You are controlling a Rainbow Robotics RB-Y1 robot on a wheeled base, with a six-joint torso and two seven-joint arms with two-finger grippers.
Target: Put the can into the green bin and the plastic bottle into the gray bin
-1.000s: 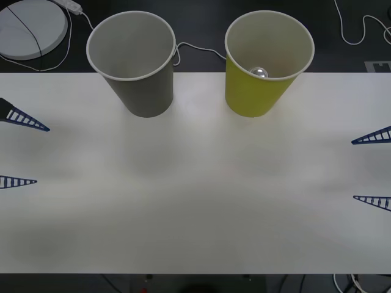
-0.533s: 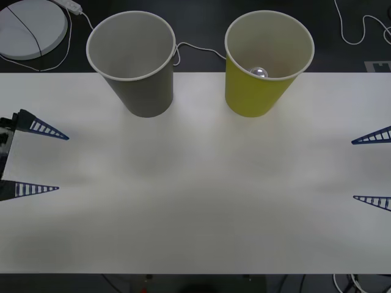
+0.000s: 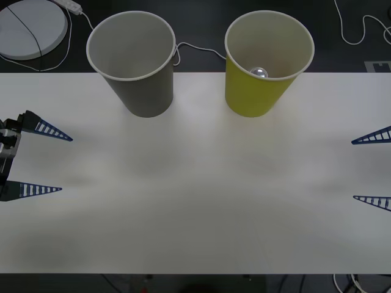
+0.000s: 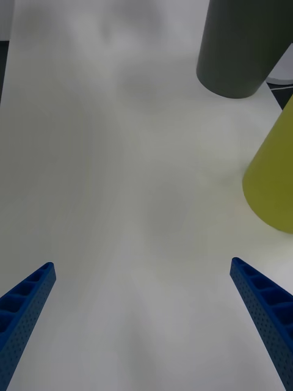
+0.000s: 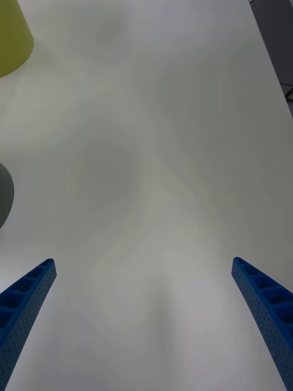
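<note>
At the table's [image 3: 195, 201] left edge I log my left gripper [image 3: 52, 160], fingers spread, empty. Right gripper [image 3: 372, 168] opposite, likewise spread. Gray bin [image 3: 135, 67] and green bin [image 3: 264, 67] upright at the far edge; a shiny can [image 3: 259, 72] lies inside the green one.

We can read no text, label, brand or number anywhere. The gray bin [image 3: 135, 67] and the green bin [image 3: 263, 70] have plain walls. The table [image 3: 195, 201] is unmarked too.

I see white surface [image 3: 201, 207], dark floor [image 3: 201, 27] behind, white round disc [image 3: 30, 27] far left, white cables [image 3: 357, 30] trailing.
</note>
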